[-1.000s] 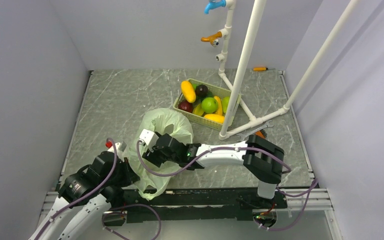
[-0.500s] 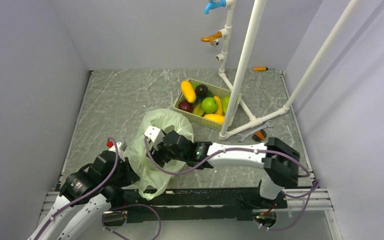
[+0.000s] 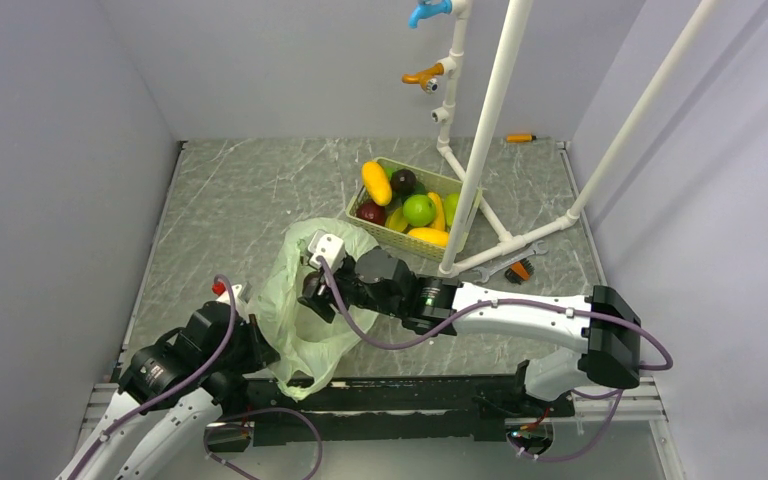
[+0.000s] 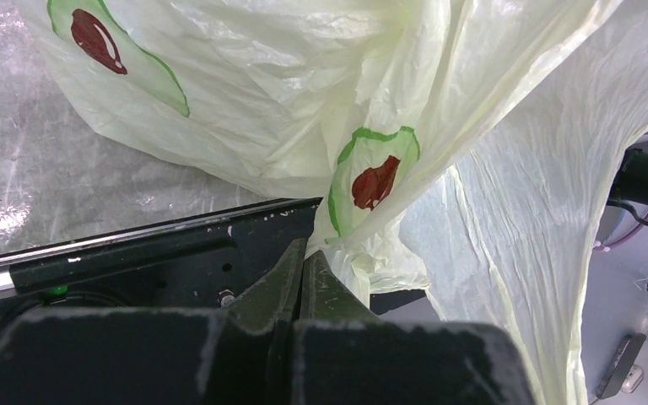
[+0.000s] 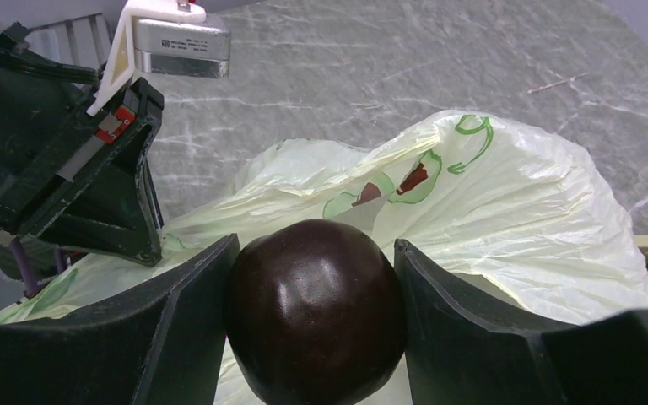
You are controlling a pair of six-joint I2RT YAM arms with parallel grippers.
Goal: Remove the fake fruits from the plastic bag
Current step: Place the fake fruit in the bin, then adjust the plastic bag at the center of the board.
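Fingers (image 5: 177,329) of the right hand (image 5: 314,249) clamp a glossy dark maroon fruit (image 5: 316,321) over the crumpled pale-green plastic bag (image 5: 489,194) on the marble counter (image 5: 388,59). The right arm (image 3: 520,308) stretches low and leftward along the counter's near side. The left hand (image 4: 301,261), down at the near edge, pinches a fold of the bag's film, its jaws closed tight on it. Other fake fruits (image 3: 418,209) fill the beige tray (image 3: 392,238) just beyond the bag.
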